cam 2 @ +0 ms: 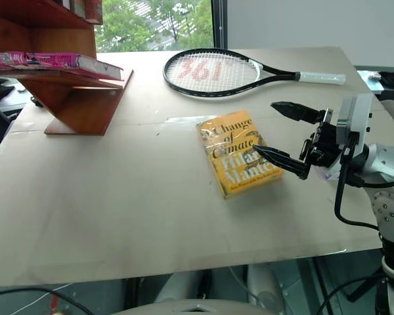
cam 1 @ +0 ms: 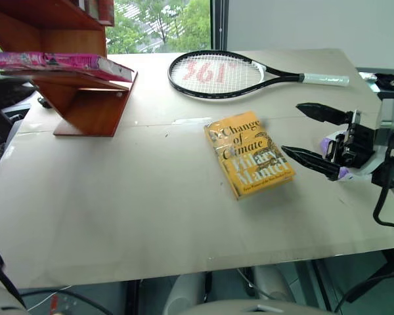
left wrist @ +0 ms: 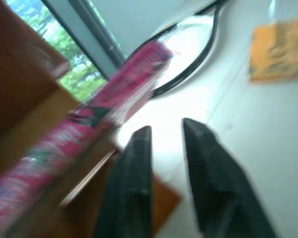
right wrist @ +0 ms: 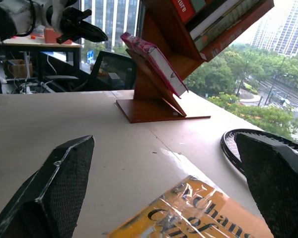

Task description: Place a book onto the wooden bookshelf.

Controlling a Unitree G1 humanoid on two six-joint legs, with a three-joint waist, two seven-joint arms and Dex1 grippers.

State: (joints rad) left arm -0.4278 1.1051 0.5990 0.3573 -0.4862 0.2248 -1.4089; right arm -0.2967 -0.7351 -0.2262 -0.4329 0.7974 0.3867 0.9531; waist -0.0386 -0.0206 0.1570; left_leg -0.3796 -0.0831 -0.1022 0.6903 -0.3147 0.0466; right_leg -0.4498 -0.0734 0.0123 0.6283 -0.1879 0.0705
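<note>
A yellow-orange book (cam 1: 251,155) lies on the table (cam 1: 118,210), near a tennis racket (cam 1: 217,74).

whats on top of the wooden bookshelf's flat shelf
The pink book lies flat on the wooden bookshelf; its cover faces up, edge-on, so unreadable. What lies beneath it is covered.

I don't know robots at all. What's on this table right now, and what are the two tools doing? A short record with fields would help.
pink book: lying on the wooden bookshelf, held by nothing
yellow book: flat on the table, cover up
tennis racket: flat at the table's far side
right tool: open, hovering beside the yellow book
left tool: shut, empty, near the bookshelf
</note>
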